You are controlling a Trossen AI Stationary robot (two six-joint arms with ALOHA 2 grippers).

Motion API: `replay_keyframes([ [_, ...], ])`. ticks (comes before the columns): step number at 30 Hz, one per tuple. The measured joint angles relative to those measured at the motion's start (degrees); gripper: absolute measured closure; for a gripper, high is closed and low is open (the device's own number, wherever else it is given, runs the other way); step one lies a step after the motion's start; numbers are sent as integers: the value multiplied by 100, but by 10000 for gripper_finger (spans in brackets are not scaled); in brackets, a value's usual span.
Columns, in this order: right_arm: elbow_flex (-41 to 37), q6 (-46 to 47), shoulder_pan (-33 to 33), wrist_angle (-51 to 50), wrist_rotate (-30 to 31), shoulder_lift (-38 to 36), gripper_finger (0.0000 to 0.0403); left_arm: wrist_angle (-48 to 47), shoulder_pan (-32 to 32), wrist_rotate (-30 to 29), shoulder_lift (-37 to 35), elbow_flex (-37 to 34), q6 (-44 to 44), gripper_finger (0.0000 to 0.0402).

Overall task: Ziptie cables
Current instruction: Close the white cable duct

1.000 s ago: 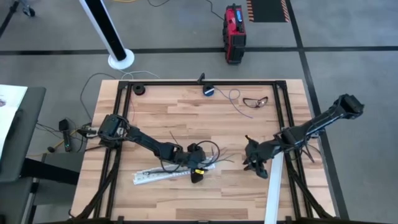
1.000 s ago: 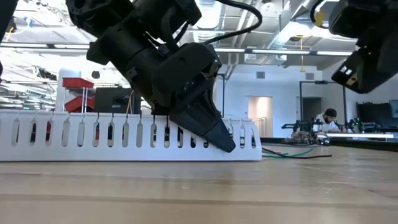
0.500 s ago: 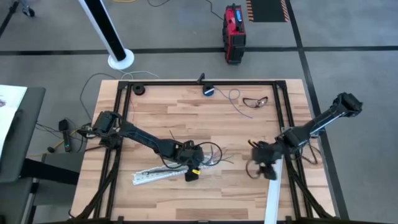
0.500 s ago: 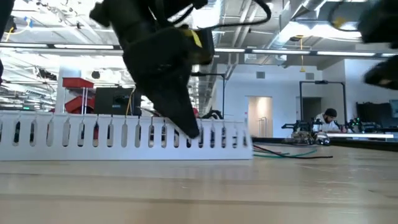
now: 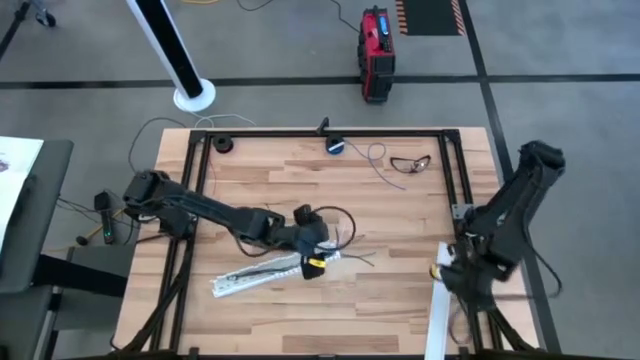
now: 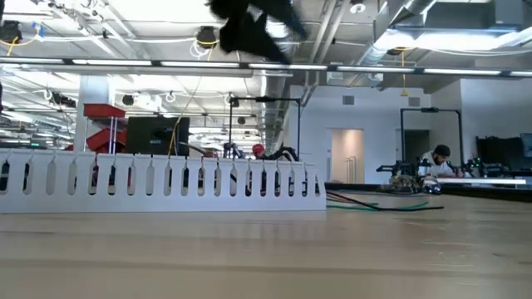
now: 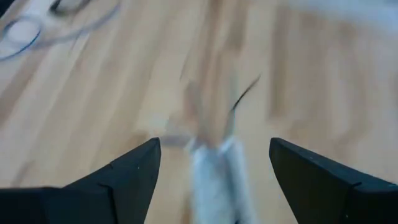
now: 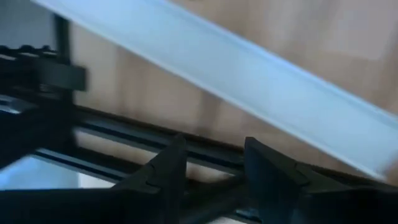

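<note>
My left tool (image 5: 316,262) hangs over the far end of the long white slotted plastic strip (image 5: 262,275) lying on the light wooden slatted table (image 5: 300,190), its fingers (image 7: 127,174) spread wide apart with nothing between them. My right tool (image 5: 450,272) sits at the table's right edge beside a second white strip (image 5: 438,310); its fingers (image 8: 171,165) stand slightly apart, holding nothing.

The thin loose grey and dark cables (image 5: 345,248) lie in a straggly bunch just beyond my left tool, touching the strip's end. I judge them light, limp and springy, likely to splay or slip out if pinched at a tip. I would close on the middle of the bunch, where the strands cross, so all gather together.
</note>
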Motion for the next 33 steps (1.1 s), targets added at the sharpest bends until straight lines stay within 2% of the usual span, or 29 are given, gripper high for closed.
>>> replay_keyframes([
  [5, 294, 380, 566, 1016, 186, 891, 257, 1233, -536, -3, 96, 17, 37, 106],
  [9, 644, 3, 600, 1273, 418, 1714, 258, 1081, -850, -422, 130, -1, -203, 106],
  [12, 829, -462, 533, 1932, 430, 2304, 258, 972, -1076, -764, 162, 9, -478, 106],
  [18, 1173, -733, 528, 2188, 357, 3274, 259, 922, -1445, -885, 381, 7, -850, 106],
  [26, 1274, -707, 976, 2270, 112, 3428, 261, 663, -1824, -1248, 474, 1, -1342, 106],
  [33, 1274, -586, 857, 2473, 291, 3434, 262, 621, -1942, -1296, 472, 2, -1653, 106],
])
